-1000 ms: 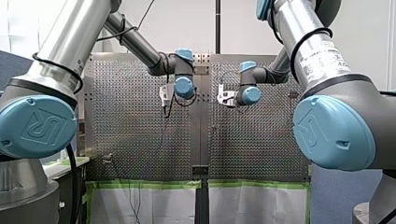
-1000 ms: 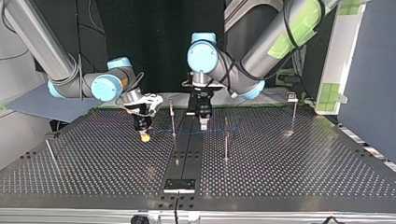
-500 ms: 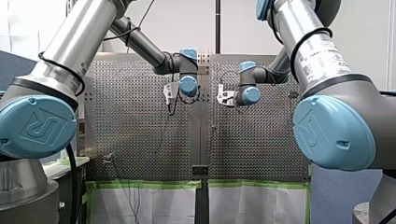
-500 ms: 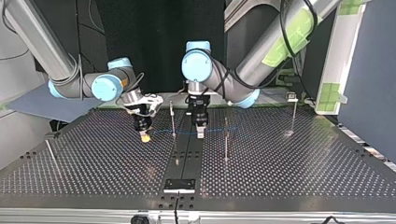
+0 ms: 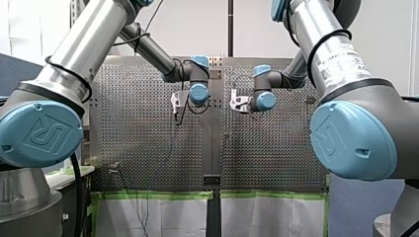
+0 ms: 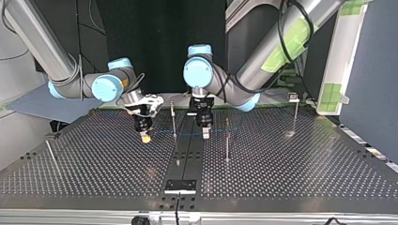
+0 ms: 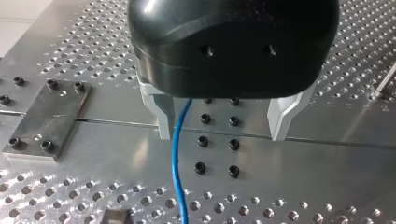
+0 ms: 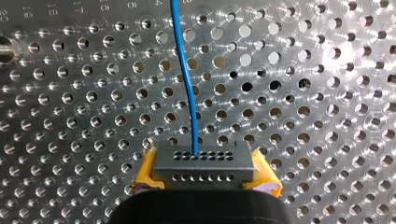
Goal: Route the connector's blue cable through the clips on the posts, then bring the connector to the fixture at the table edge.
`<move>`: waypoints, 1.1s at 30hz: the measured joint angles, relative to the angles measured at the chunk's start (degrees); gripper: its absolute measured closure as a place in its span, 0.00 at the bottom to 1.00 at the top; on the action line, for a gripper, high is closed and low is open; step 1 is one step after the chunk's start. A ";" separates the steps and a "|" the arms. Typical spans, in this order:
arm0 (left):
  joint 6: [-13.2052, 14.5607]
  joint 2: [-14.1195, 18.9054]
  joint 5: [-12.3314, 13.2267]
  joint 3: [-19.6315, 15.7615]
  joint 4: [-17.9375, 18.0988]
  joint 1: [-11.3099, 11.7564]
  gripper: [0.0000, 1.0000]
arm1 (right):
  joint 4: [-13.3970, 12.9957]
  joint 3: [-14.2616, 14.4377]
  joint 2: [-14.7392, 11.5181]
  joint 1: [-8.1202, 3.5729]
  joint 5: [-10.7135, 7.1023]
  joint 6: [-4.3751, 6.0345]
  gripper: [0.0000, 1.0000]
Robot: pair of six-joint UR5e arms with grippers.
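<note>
My right gripper (image 8: 204,179) points down, yellow pads (image 8: 145,170) clamped on the connector (image 8: 203,161); its blue cable (image 8: 185,77) passes my left gripper (image 7: 222,135), poised low over the table (image 7: 327,158), fingers (image 7: 161,114) apart, seemingly brushing one

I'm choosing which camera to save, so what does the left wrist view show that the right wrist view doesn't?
Only the left wrist view: my left gripper open, the blue cable passing loose between its fingers, close beside one, plus black screws and a bolted plate. Only the right wrist view: my right gripper with yellow pads shut on the grey connector. Both: the blue cable over the perforated table.
</note>
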 joint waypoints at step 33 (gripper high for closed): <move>5.02 -0.20 -2.00 2.51 -0.60 0.23 1.00 | -0.26 0.00 0.00 -0.04 0.00 0.00 1.00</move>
